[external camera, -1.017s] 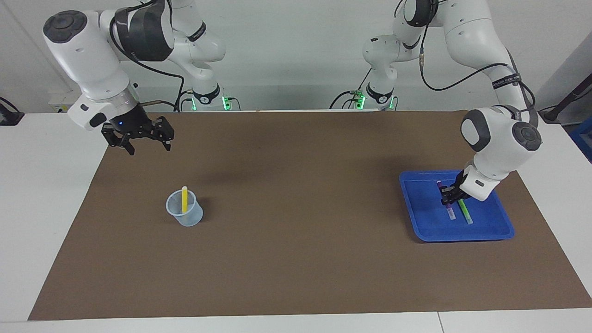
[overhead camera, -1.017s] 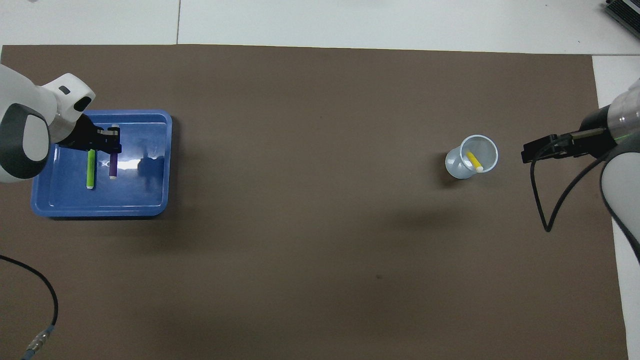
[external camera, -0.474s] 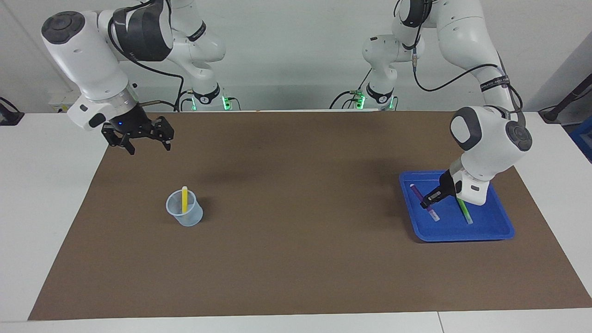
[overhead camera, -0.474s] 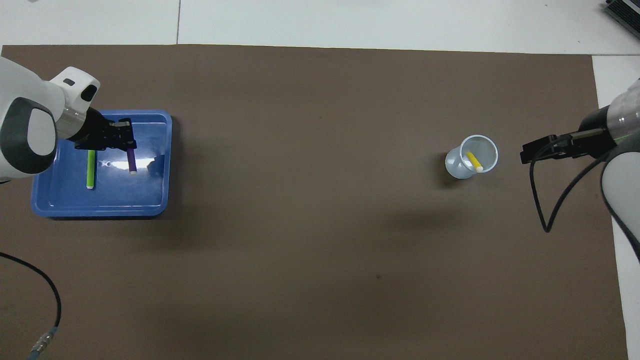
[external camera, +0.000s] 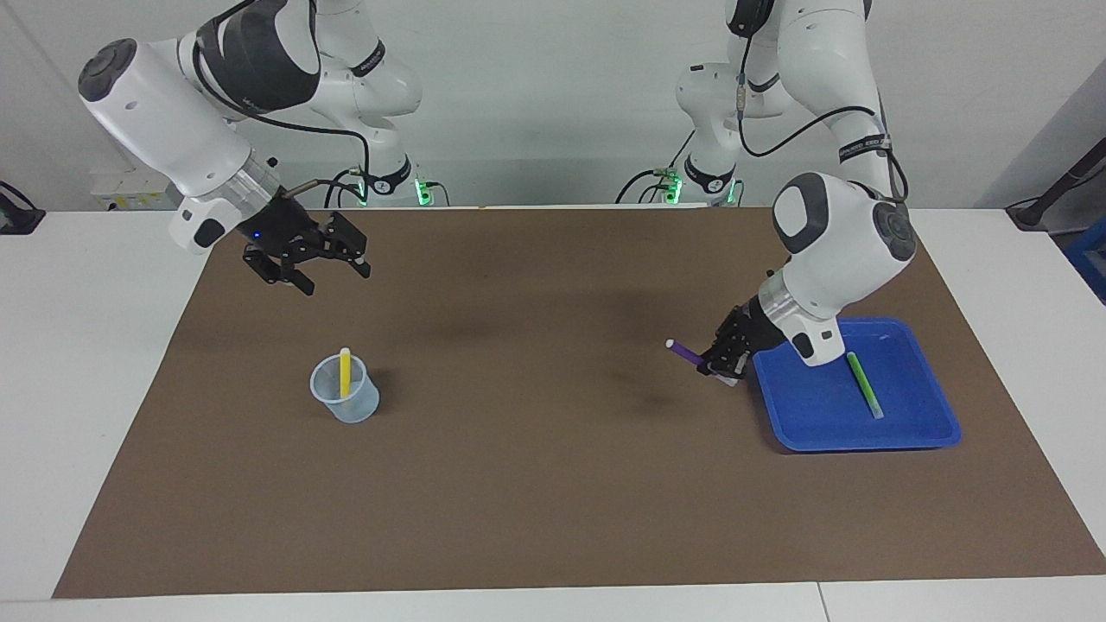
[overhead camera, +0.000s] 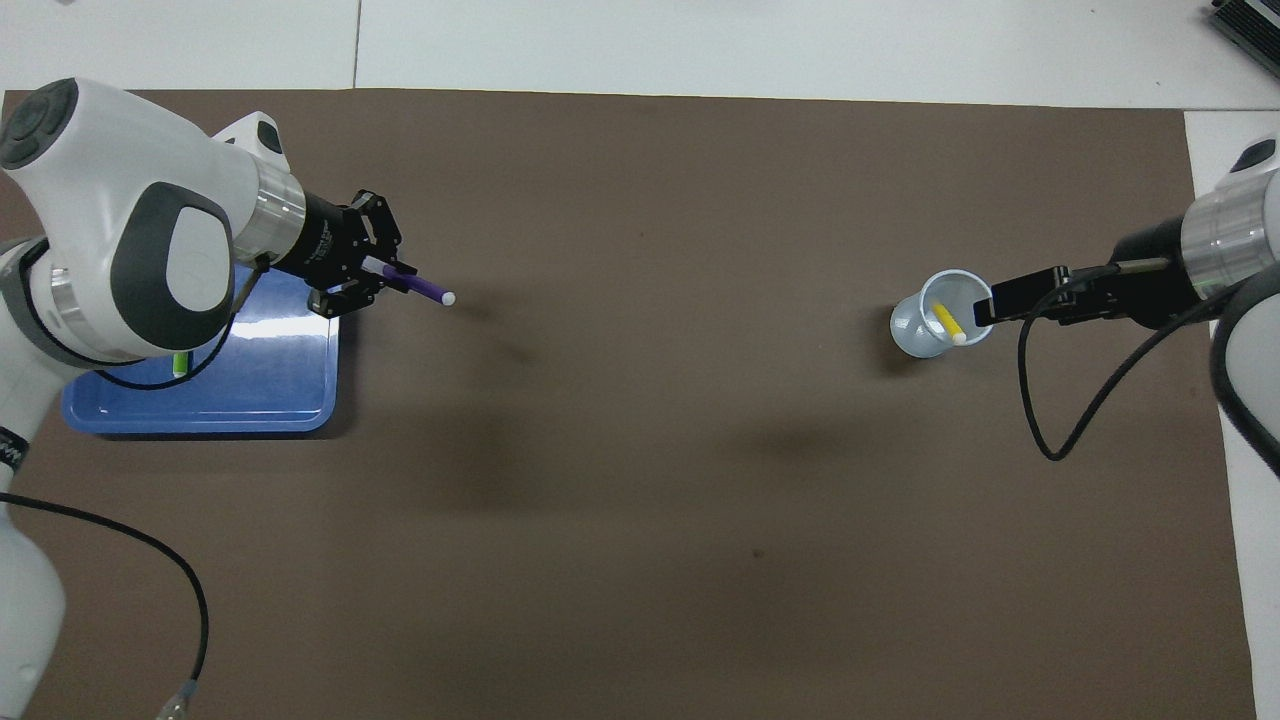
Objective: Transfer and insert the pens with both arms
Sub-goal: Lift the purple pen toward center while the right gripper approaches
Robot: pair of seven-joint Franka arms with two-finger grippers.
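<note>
A white right arm with dark joint covers hangs its black right gripper (external camera: 327, 263) over the bare brown mat (external camera: 536, 484), its fingers spread wide and holding nothing. Near it on the mat stands a small clear plastic cup (external camera: 346, 390), round and slightly tapered, with the slim yellow pen (external camera: 345, 372) leaning upright inside, pale end up. Toward the left arm's end of the table, the left gripper (external camera: 719, 358) is raised over the mat just beside the tray (external camera: 916, 432), pinching the purple pen (external camera: 689, 352) between closed fingers; the pen sticks out level toward the middle of the mat, its whitish tip leading. The tray is a shallow, glossy blue plastic rectangle with rounded corners and a raised rim. In it lies only the green pen (external camera: 863, 385), flat on the floor of the tray.
</note>
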